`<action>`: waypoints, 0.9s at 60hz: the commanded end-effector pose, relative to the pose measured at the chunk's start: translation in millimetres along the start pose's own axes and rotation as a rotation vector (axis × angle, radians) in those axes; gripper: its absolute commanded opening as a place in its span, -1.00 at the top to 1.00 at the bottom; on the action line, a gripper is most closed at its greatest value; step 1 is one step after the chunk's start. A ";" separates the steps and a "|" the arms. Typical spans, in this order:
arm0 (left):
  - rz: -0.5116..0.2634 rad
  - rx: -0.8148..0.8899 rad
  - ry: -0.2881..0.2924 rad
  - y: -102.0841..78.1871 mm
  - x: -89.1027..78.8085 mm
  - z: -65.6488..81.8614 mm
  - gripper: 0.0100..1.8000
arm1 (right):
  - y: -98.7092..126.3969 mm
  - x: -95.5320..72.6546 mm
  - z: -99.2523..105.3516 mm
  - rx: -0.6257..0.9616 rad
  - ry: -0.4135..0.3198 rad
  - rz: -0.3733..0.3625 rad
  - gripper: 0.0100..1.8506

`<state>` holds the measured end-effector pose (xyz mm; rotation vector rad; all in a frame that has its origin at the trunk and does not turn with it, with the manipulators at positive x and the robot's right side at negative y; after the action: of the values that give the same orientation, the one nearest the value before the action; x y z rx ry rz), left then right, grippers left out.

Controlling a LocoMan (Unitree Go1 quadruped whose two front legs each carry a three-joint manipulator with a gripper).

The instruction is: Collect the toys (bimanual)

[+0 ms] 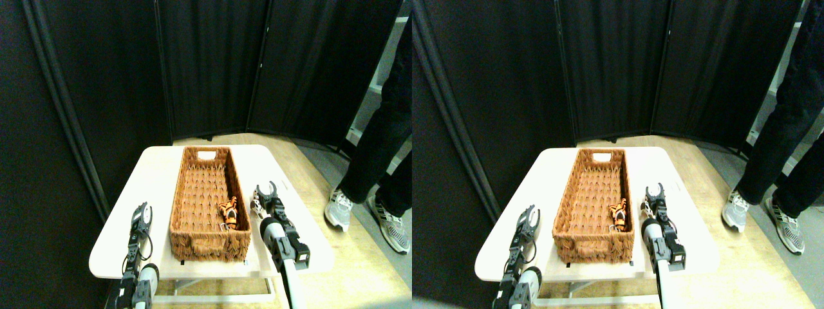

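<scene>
Nearest the camera, the left manipulator rises from the bottom edge, its dark left gripper hanging over the pale surface just left of the long brown wicker basket; its fingers look slightly parted and hold nothing, though they are small and hard to read. On the other side, the right manipulator reaches up along the basket's right wall, and the right gripper stands above the surface with its two fingers clearly spread in a fork, pinching nothing. Just beside that arm, on the surface close to the basket's outer right wall, lies a small white figure with dark marks, partly hidden by the arm; whether the arm touches it cannot be told. Inside the basket, an orange-and-black striped tiger toy rests on the woven floor against the right wall, toward the near end. At the far end wall a pale handle opening shows. Dark folding screens close off the background. At the right, on the wooden floor, a person stands in dark trousers and grey sneakers, well apart from the surface.
</scene>
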<state>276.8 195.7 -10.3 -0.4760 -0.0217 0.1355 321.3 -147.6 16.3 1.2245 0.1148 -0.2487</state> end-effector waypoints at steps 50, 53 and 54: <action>-0.023 0.010 -0.011 -14.2 4.7 -0.7 0.98 | -50.2 48.3 5.5 0.077 -0.029 -0.195 0.06; -0.021 0.009 -0.011 -14.5 5.2 -1.1 0.99 | -50.6 49.5 5.6 0.088 -0.028 -0.198 0.04; -0.019 0.010 -0.011 -14.5 5.7 -1.2 0.99 | -50.7 50.3 5.5 0.092 -0.027 -0.197 0.04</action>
<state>280.2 186.2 -11.4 -0.4640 -0.0041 0.1275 356.5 -172.2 -28.4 1.3147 0.1769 -0.4018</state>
